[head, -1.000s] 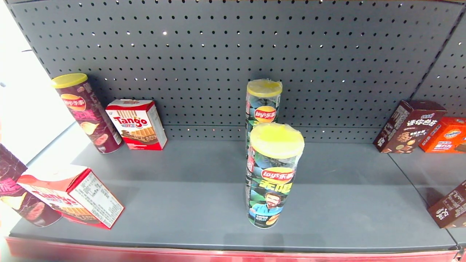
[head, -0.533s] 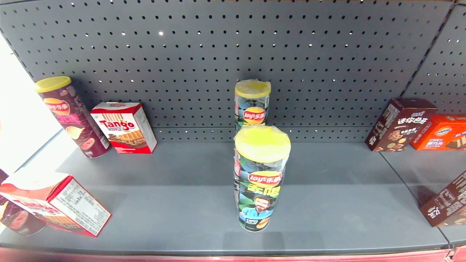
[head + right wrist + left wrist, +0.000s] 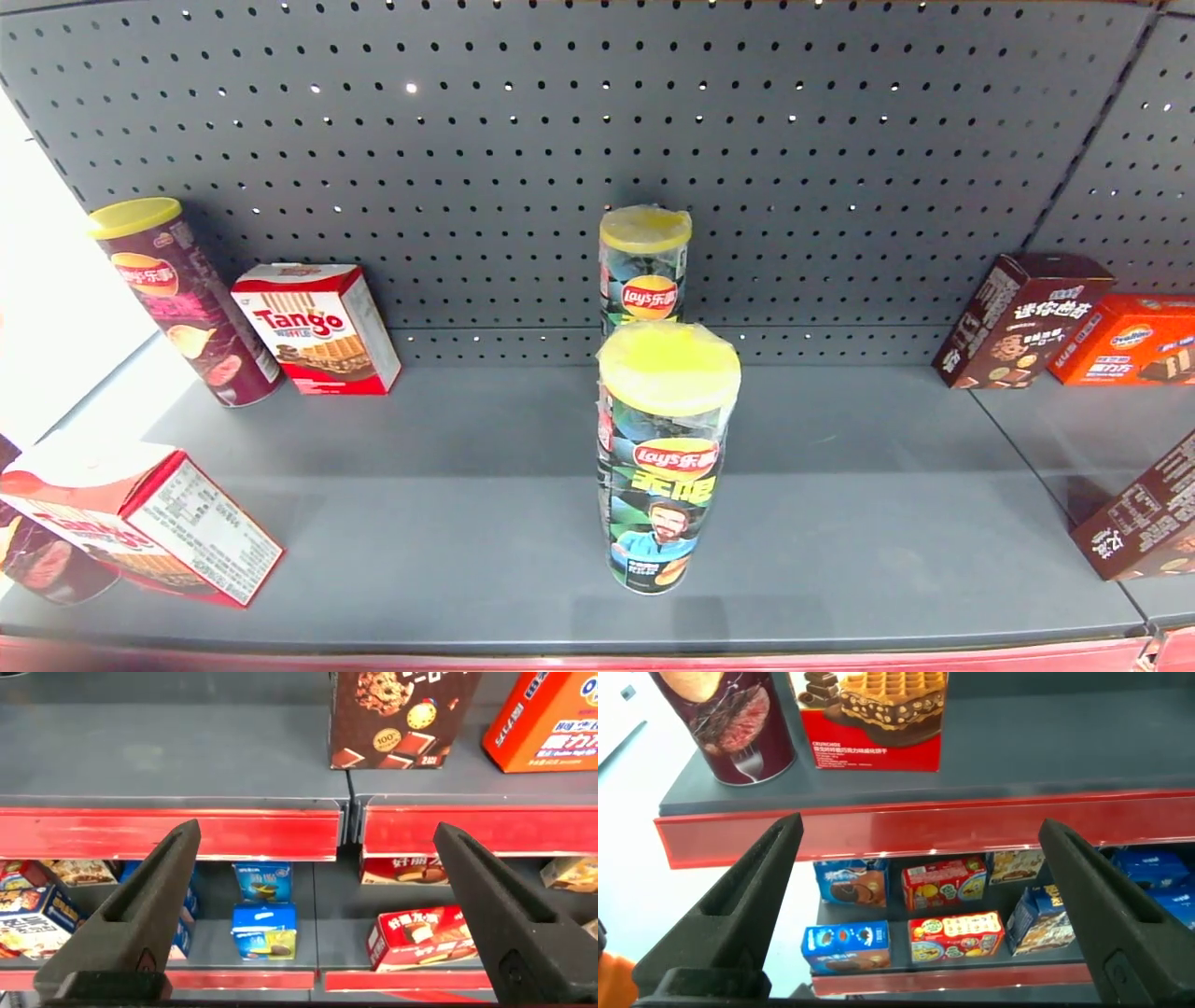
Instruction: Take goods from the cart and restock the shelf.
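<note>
The front can (image 3: 665,457) stands upright in the middle of the shelf (image 3: 448,504), with a second can (image 3: 644,266) at its 12 o'clock against the back panel. My left gripper (image 3: 922,831) and right gripper (image 3: 318,833) both gape wide and empty before the shelf's edge, so I judge a fetch from the cart is due. I'd lower the next item straight down at the front can's 3 o'clock, clear of tipping it.

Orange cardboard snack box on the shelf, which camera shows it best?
The head view. There the orange cardboard snack box stands at the back of the grey shelf, beside a brown box, nearly whole and clipped only at the picture's edge. The right wrist view catches just the lower part of it.
</note>
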You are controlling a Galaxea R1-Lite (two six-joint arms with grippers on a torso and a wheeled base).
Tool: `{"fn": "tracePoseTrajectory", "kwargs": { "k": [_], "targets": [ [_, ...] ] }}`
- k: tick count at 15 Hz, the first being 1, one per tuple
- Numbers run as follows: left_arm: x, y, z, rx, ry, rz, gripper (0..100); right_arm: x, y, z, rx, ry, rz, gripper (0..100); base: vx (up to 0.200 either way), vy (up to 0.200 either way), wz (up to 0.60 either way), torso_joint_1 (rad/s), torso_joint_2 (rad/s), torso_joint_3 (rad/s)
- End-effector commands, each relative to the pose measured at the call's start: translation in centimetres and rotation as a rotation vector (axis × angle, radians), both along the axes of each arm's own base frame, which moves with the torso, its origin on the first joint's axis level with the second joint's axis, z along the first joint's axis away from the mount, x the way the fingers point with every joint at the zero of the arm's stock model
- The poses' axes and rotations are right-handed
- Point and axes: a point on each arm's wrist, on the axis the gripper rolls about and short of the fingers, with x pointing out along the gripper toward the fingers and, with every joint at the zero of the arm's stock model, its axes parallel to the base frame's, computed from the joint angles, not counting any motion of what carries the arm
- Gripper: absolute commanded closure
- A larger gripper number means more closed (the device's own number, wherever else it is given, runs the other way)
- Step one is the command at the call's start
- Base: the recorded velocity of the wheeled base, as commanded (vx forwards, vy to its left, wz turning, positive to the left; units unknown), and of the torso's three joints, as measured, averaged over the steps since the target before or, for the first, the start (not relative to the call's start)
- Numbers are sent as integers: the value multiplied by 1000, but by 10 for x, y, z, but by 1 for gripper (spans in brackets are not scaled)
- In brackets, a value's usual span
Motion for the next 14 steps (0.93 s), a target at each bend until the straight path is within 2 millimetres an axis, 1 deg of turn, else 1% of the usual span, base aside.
{"fn": "tracePoseTrajectory", "kwargs": {
  "k": [1,8,10,14],
  "targets": [
    [0,0,0,0,1,1,0,0,0,0,0,2,0,0,0,0,0,0,0,0],
    [0,0,0,-2,1,3,0,0,0,0,0,2,0,0,0,0,0,0,0,0],
    [0,0,0,-3,1,3,0,0,0,0,0,2,0,0,-200,0,0,2,5,0],
    [0,0,0,0,1,1,0,0,0,0,0,2,0,0,0,0,0,0,0,0]
  ]
}}
